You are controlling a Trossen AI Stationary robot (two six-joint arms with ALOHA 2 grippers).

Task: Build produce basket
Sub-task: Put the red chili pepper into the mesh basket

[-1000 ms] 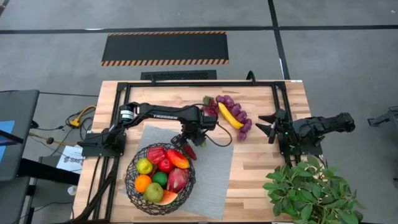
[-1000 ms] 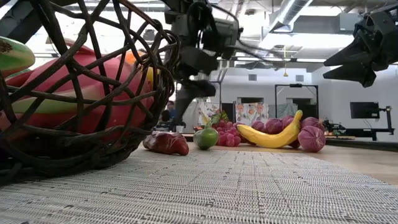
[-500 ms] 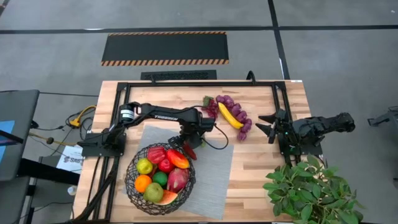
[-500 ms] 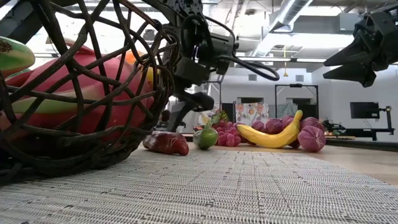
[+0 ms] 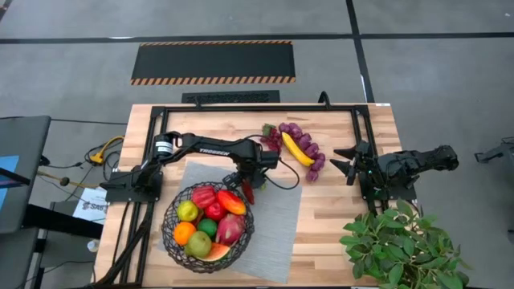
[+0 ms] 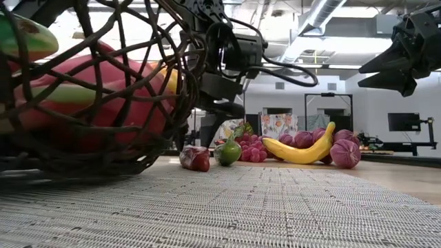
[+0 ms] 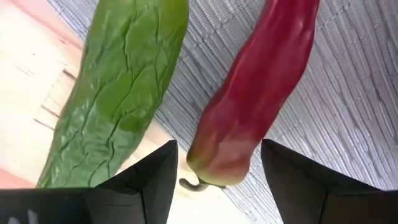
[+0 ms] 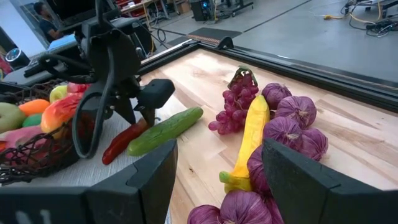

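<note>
left gripper [image 5: 247,185] at centre frame, fingers spread astride the red pepper [image 7: 255,93]: settle lower, pinch mid-body, avoid the cucumber [image 7: 118,93] beside it, then to the basket [image 5: 170,233].

basket [image 5: 208,227]: on the mat [image 5: 273,233], near the bench's [image 5: 337,225] front-left corner
pepper [image 5: 248,192]: just beside the basket's rim
banana [image 5: 296,148]: toward the back edge

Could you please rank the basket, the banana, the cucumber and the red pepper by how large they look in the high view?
1. Basket, clearly the largest.
2. Banana.
3. Red pepper, and the cucumber, which I cannot rank: in the high view the left arm hides nearly all of it, and partly covers the pepper too.
</note>
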